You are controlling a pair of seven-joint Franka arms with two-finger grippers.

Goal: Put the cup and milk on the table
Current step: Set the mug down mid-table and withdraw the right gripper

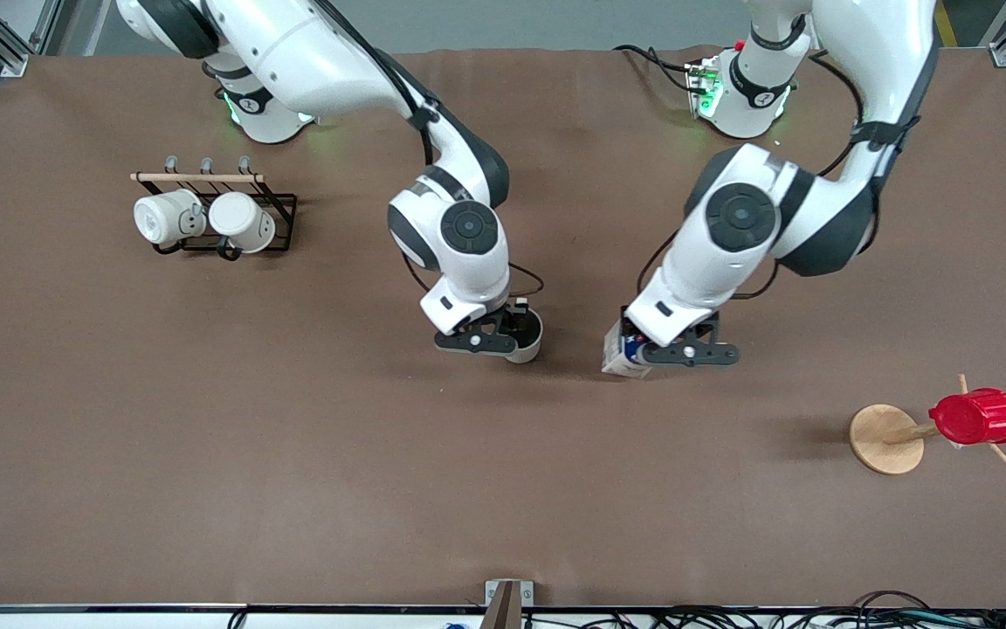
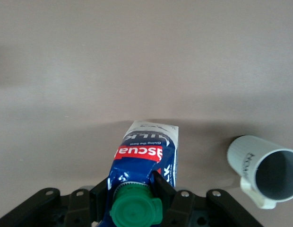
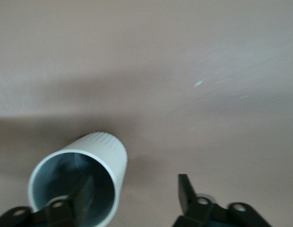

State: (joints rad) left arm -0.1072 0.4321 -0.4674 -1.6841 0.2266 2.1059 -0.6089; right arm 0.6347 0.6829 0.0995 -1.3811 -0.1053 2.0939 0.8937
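Note:
The cup (image 1: 531, 337), off-white with a dark grey inside, stands upright on the brown table (image 1: 293, 454) near its middle. My right gripper (image 1: 507, 335) is open over it: one finger reaches inside the cup (image 3: 78, 165), the other stands clear of its wall, so the wall lies between the open fingers of the right gripper (image 3: 134, 194). Beside the cup, toward the left arm's end, is the blue-and-white milk (image 1: 623, 356) with its green cap up. My left gripper (image 1: 656, 351) is shut on the milk (image 2: 146, 156) just below the cap. The left wrist view also shows the cup (image 2: 260, 168).
A black wire rack (image 1: 280, 218) with two white mugs stands toward the right arm's end, farther from the front camera. A wooden peg stand (image 1: 885, 438) carrying a red ribbed cup (image 1: 977, 417) is at the left arm's end, nearer the camera.

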